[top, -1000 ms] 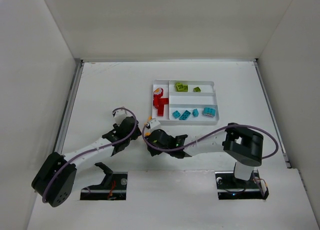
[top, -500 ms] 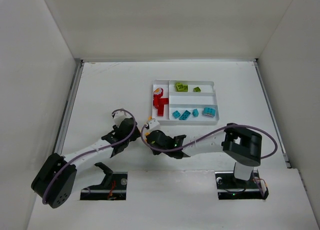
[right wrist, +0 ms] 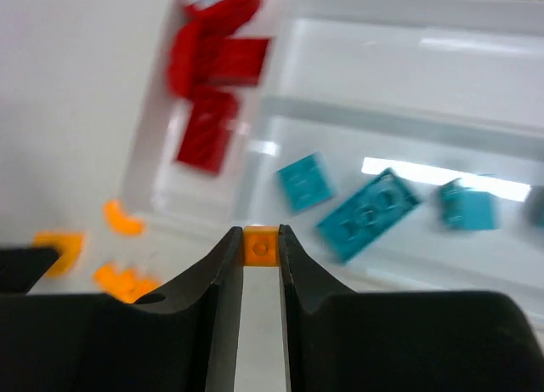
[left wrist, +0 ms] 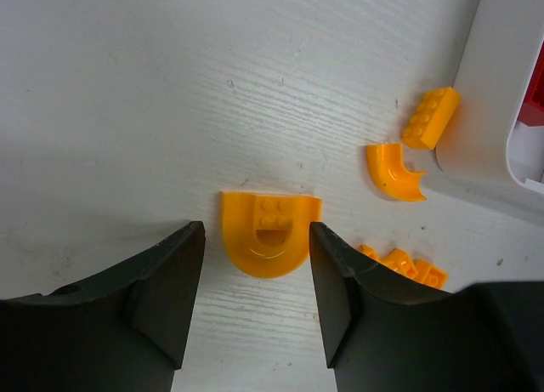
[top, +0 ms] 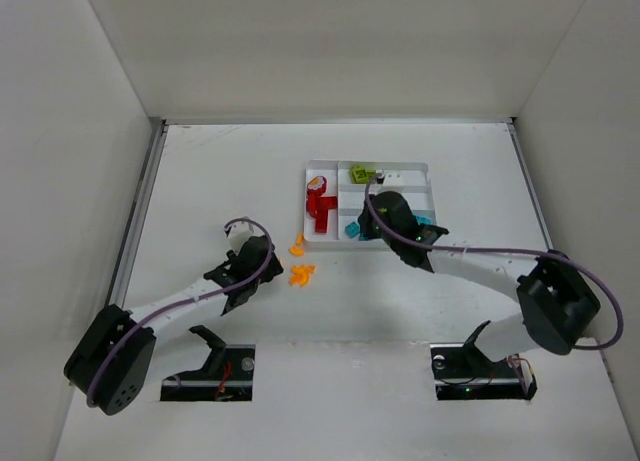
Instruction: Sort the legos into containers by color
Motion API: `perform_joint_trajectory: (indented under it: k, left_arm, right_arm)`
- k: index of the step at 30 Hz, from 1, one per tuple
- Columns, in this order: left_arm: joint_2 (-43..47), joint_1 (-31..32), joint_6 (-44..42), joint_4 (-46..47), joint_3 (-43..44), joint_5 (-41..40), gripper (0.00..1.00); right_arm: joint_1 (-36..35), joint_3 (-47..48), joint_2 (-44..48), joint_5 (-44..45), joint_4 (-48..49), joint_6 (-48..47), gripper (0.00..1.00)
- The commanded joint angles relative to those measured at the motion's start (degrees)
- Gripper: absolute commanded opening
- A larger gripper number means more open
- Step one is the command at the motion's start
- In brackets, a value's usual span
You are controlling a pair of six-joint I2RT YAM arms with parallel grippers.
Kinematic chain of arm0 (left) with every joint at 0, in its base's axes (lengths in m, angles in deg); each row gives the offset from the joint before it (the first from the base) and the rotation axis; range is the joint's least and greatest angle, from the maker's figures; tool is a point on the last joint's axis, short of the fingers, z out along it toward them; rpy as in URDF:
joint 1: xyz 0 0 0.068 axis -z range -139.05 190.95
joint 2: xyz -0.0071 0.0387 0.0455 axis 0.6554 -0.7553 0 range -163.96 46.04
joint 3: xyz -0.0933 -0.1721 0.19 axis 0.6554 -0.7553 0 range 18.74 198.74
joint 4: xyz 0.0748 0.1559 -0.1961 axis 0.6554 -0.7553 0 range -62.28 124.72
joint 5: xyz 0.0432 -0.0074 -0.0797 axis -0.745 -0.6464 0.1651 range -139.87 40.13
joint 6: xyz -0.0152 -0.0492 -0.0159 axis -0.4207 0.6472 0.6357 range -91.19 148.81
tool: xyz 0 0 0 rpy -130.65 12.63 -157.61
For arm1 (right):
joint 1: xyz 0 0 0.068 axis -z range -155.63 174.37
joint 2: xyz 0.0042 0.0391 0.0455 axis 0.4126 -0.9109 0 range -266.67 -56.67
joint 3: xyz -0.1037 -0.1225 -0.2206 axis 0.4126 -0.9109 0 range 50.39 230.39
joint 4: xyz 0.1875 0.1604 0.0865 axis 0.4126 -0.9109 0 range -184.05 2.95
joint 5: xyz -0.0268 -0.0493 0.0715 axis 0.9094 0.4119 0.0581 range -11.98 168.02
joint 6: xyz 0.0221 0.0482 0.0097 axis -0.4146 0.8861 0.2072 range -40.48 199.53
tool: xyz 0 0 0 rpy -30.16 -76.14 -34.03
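Well, my right pincer [right wrist: 260,260] grips an orange lego [right wrist: 260,243] over the tray [right wrist: 399,120]; my left pincer [left wrist: 257,235] hangs wide over an orange arch [left wrist: 270,249].

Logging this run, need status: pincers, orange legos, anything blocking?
Right pincer shut on small orange lego, over tray. Left pincer open over orange arch lego on table. More orange legos loose beside tray. Nothing blocking.

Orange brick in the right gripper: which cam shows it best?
Right wrist: the orange brick sits pinched in the right gripper, centre frame. Top external: the gripper hides it. Left wrist: not in frame, only loose orange pieces on the table.
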Motion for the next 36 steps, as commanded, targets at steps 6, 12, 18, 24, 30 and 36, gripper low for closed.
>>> perform_joint_trajectory:
  k: [6,12,18,24,30,36]
  left_arm:
    - [-1.99,0.79,-0.47,2.09,0.47,-0.70,0.49]
    - [-3.75,1.23,-0.73,2.62,1.26,-0.70,0.48]
    - [-3.13,0.97,-1.00,2.18,0.64,-0.78,0.45]
    - [-4.01,1.05,-1.52,2.00,0.73,-0.78,0.43]
    - [-6.47,2.55,-1.97,1.56,1.08,-1.83,0.39]
    - [-5.59,3.25,-1.26,0.24,1.43,-3.86,0.31]
  right_arm:
    - [13.69,10.84,-12.36,-0.06,2.64,-4.54,0.25]
    - [15.90,14.89,-16.76,1.00,2.99,-4.63,0.39]
    - [15.63,11.39,-12.38,1.44,4.48,-4.19,0.66]
    - [13.26,4.97,-4.91,2.49,6.15,-2.96,0.67]
    - [9.39,0.84,-2.18,2.84,8.00,-2.61,0.67]
    - [9.13,-0.66,-3.76,2.14,9.05,-1.73,0.66]
